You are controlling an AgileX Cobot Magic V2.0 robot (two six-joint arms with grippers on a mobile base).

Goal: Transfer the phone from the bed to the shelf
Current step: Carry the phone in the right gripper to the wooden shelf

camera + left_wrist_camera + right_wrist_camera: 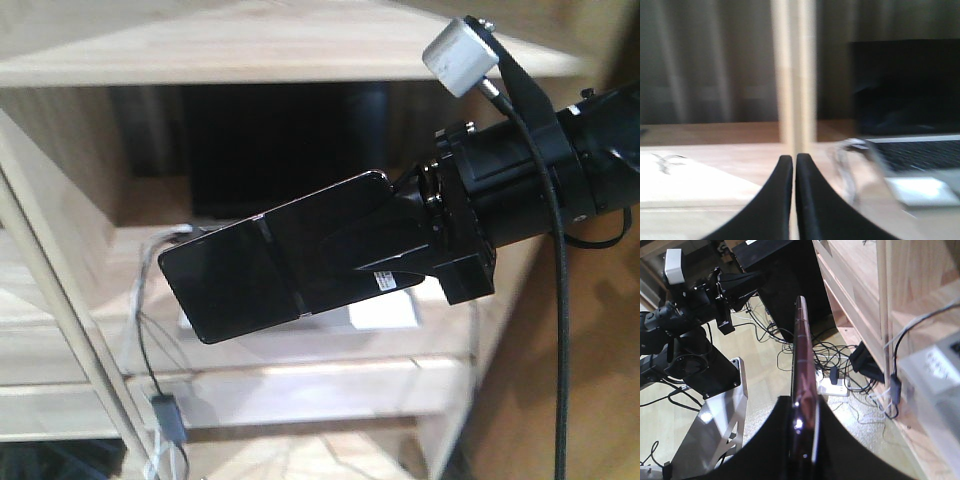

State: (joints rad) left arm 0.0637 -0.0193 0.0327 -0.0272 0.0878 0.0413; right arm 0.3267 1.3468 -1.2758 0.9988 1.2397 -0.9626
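Note:
My right gripper [340, 250] is shut on the phone [250, 270], a glossy black slab with a crease across its middle and a small white sticker. It holds the phone tilted in the air in front of the pale wooden shelf [300, 385], the free end pointing down-left. The right wrist view shows the phone [802, 350] edge-on between the black fingers [840, 440], with the shelf [920, 285] to the right. My left gripper [794, 161] is shut on nothing, close to a shelf post [795, 75]. The bed is out of view.
A laptop [920, 150] with a dark screen [270, 150] stands on the shelf board, with white cables [150, 260] beside it. A bright patch of light lies on the board at the left. On the floor lie tangled cables and a power strip [832, 386]. The left arm [690, 310] stands opposite.

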